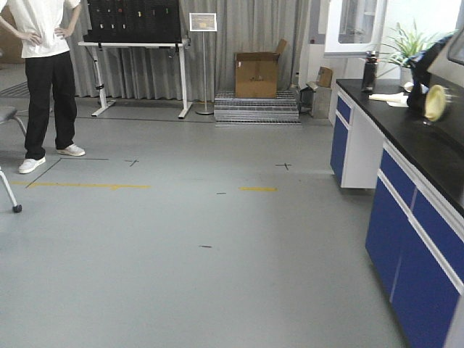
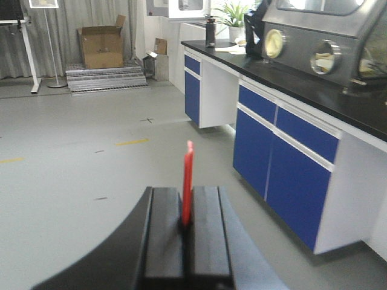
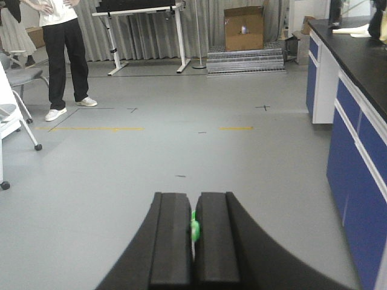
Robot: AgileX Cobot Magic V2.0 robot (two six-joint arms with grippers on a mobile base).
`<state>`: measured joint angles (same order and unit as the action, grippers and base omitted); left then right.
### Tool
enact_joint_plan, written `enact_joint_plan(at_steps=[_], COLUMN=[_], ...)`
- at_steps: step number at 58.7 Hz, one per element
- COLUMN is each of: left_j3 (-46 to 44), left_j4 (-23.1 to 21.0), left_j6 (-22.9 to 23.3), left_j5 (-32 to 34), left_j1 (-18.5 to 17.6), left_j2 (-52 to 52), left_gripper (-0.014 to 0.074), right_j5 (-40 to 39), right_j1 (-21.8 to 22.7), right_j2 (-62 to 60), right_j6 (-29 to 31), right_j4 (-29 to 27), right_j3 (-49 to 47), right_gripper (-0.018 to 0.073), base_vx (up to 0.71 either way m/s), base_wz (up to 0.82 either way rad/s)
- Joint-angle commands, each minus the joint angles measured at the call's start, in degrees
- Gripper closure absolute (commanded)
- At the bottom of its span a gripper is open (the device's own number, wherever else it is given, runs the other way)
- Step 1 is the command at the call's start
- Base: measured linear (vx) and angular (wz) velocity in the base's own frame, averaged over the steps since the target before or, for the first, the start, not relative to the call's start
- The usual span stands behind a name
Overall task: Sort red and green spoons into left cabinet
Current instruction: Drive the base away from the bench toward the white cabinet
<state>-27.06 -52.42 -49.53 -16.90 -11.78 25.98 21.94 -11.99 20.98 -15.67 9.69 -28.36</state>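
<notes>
The red spoon [image 2: 188, 181] was held upright in the closed left gripper [image 2: 186, 196], mostly protruding. A sliver of the green spoon [image 3: 195, 229] was pinched in the closed right gripper [image 3: 193, 199]. The left cabinet was not seen. The protruding red spoon could be shaken loose by any jolt in transit.

The red spoon [image 2: 188, 178] is slim and straight. Its handle stands almost upright out of the left tool [image 2: 186, 196], pinched between the two black pads, and its bowl is hidden. Only a small bright piece of the green spoon [image 3: 195, 229] shows, squeezed inside the narrow gap of the right tool [image 3: 193, 199].
</notes>
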Motion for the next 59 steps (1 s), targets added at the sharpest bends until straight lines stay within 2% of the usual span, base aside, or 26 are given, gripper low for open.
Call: enact_joint_plan(at_steps=[1,59], left_j3=[-1.52,-1.52], left_j4=[-1.16,-1.16], left_j6=[0.44,0.44], left_j5=[2.75,2.78], left_j1=[-0.22,-0.22], left_j2=[0.26,0.31], left_gripper=[0.0596,0.0596], right_j5=[-4.5,-4.43], right_j1=[-0.05,-0.05], right_j2=[0.5,0.5], right_j6=[0.17,0.17], right_j4=[0.54,0.54], right_j3=[-1.97,-1.97], right_gripper=[0.0564,0.0564], base_vx=[0.64,0.65], base_wz=[0.11,0.07])
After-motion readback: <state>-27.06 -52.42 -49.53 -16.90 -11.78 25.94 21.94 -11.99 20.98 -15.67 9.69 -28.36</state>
